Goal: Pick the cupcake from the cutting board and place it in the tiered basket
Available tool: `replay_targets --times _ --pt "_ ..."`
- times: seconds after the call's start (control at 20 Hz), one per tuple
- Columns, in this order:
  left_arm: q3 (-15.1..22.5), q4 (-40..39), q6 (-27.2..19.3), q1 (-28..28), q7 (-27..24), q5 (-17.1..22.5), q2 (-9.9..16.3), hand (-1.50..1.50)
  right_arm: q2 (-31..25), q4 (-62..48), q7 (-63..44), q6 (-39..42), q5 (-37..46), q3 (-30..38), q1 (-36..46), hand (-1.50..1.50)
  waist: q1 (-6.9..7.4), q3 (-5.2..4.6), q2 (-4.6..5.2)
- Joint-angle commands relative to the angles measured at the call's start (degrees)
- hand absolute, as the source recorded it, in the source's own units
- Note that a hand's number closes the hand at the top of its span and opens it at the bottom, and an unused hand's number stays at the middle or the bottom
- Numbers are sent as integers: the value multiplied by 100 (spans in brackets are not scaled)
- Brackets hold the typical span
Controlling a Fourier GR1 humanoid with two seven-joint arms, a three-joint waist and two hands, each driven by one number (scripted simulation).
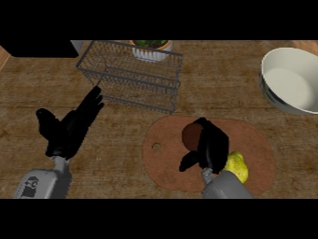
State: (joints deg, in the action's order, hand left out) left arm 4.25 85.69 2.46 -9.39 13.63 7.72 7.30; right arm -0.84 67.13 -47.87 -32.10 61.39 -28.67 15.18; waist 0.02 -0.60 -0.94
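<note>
Cupcake (191, 134) sits on the cutting board (210, 156), toward its upper left part, a brown rounded shape mostly covered by the right hand (208, 147). That hand's fingers curl down over it from the right side, and they look to be closing round it, though whether it is fully gripped I cannot tell for certain (the hand hides the contact). Judged by its kind, it should be light, soft on top and easily crushed or smeared, so the hold belongs low on the sides, at the wrapper, with the cake kept upright. The left hand (70, 126) rests open at the view's left, fingers straight and pointing up toward the basket (130, 74), holding nothing.

By count: one cupcake, one board, one wire tiered basket beyond the board at upper left, one white bowl (298, 86) at the right, one yellow-green fruit (236, 165) on the board beside the right wrist, and one small potted plant (150, 48) behind the basket.
</note>
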Motion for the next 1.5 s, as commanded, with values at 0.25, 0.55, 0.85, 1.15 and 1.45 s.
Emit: replay_targets --times 0.25,0.55,0.85,1.15,1.45 --pt "8 59 8 16 60 -48 -144 0 79 -664 -94 -1184 323 -364 162 150 51 63 100" --pt "202 341 -95 226 286 -187 -221 0 77 715 -2079 383 688 -1311 -607 150 40 57 55" --pt "-129 142 106 115 84 -5 17 0 74 2341 -3623 1275 1068 -2338 -1052 150 -19 49 36" --pt "-133 -54 -145 -240 353 -119 -100 0 77 3886 -3728 1245 1916 -2467 -1192 150 -224 46 7" --pt "-93 -27 -66 181 -31 -169 -100 0 71 4829 -3734 2213 2779 -2633 -747 150 -119 33 -23"
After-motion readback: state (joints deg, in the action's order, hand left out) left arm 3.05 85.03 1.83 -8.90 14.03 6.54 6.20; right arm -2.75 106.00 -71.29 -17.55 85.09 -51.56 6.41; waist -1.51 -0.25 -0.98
